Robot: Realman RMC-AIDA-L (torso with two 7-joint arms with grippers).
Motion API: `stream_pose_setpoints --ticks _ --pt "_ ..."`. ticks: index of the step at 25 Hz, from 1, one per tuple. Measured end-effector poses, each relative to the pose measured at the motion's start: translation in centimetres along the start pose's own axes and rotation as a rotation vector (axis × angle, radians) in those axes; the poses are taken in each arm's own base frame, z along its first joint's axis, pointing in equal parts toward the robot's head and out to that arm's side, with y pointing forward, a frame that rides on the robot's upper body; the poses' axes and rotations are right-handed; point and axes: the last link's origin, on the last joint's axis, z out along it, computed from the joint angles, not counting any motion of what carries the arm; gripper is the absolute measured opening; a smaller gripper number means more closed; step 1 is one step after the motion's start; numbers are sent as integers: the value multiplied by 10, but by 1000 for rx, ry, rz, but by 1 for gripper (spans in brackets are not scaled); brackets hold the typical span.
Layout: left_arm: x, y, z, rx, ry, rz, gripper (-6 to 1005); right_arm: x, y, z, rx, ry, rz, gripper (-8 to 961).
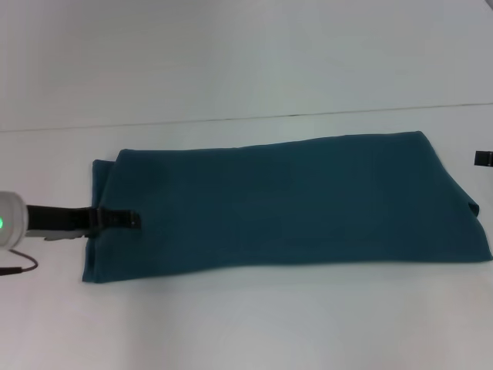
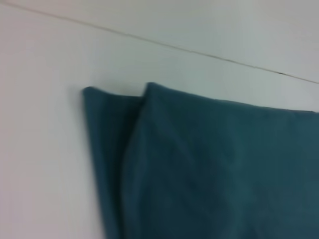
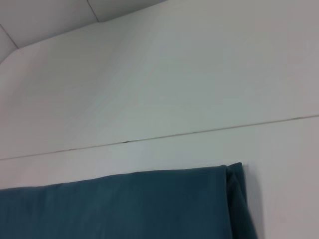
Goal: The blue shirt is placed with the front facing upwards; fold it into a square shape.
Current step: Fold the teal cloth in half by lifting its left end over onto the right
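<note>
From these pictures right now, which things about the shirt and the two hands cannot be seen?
- Blue shirt: its lettering is not visible in any view; only plain fabric shows.
- Left hand, head view: too small and dark to tell open from shut.
- Right hand, head view: cut off by the picture's edge.
- Both wrist views show no fingers.

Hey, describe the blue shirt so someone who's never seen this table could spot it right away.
On the white table, a long dark teal band of cloth runs from left to right: the blue shirt, folded lengthwise. The left gripper is at its left end. It is the only coloured thing there, and no lettering shows.
</note>
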Motion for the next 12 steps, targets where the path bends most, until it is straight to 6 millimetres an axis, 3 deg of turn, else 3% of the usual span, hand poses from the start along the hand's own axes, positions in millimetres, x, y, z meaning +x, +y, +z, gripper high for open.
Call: stream_pose_setpoints --ticks 12 --pt "-8 3 15 4 -25 16 905 0 1 1 -3 0 3 916"
